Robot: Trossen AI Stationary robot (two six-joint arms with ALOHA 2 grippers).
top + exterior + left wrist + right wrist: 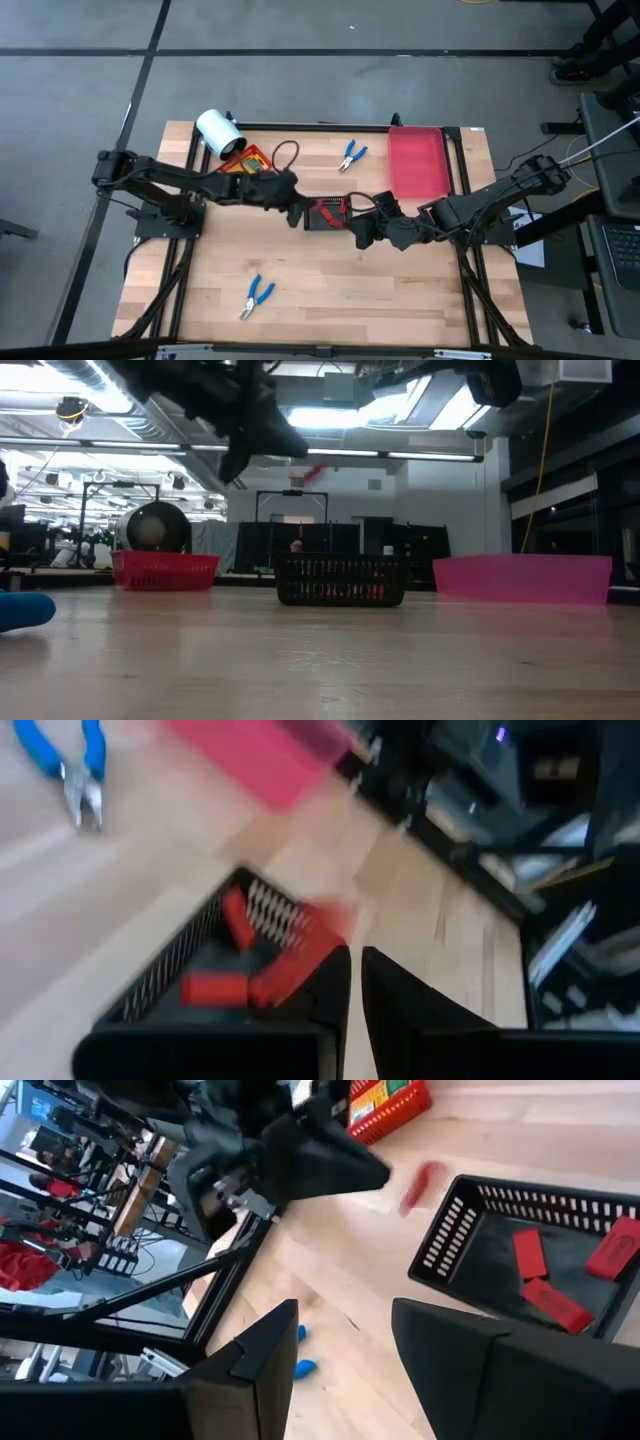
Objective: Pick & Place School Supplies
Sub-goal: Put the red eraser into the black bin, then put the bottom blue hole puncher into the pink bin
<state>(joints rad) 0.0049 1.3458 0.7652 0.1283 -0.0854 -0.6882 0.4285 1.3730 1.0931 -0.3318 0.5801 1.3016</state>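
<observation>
Blue-handled pliers (257, 296) lie nearest, well short of the black tray (325, 214) at the table's middle. Left gripper (297, 213) hovers at the tray's left edge, fingers nearly together and empty, a red piece (421, 1187) blurred in mid-air just beside it; right gripper (362, 236) waits partly open, empty, at the tray's right. Red pieces (529, 1251) lie inside the tray, a second pair of pliers (350, 154) beyond it.

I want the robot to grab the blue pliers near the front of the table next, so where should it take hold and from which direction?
Probably from straight above, closing across the two blue handles of the front pliers near their middle. They lie flat on the table with the metal jaws toward the front-left corner and open wood all round, so a top-down grip across the narrow handle pair looks easiest.
</observation>
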